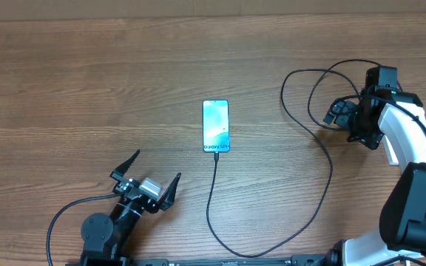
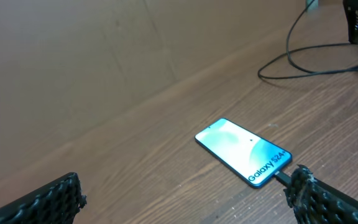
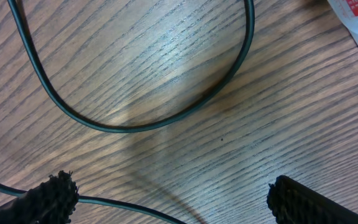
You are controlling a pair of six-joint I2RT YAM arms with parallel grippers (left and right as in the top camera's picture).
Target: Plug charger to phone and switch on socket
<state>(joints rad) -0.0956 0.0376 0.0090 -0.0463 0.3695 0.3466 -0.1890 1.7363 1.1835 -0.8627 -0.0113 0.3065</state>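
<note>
I read the left gripper (image 1: 158,164) as fully spread and empty, parked near the front edge of the table (image 1: 87,74), well apart from the phone (image 1: 215,125). The phone lies flat and screen-up near the table centre. The charger (image 3: 117,129) meets its lower edge, and from the overhead and left wrist views I judge the connector to be seated, though I cannot confirm full insertion. The right gripper (image 3: 169,193) is also wide open and holds nothing. It hangs low over the table on the right, with a coil of the charger lying on the wood directly beneath and between its fingers. The socket (image 3: 356,15) shows only as a white corner with red markings at the upper right of the right wrist view. In the overhead view the right arm covers it, so I cannot tell where its switch lies or how it is set. I judge switching on to be the open step. Hazard 1: a finger catches the coil during the approach, and the tension drags the phone or pulls the connector out. Hazard 2: an off-centre press slides the socket instead of tripping the switch. Hazard 3: with the switch hidden, a blind press lands on the casing or the plug.
</note>
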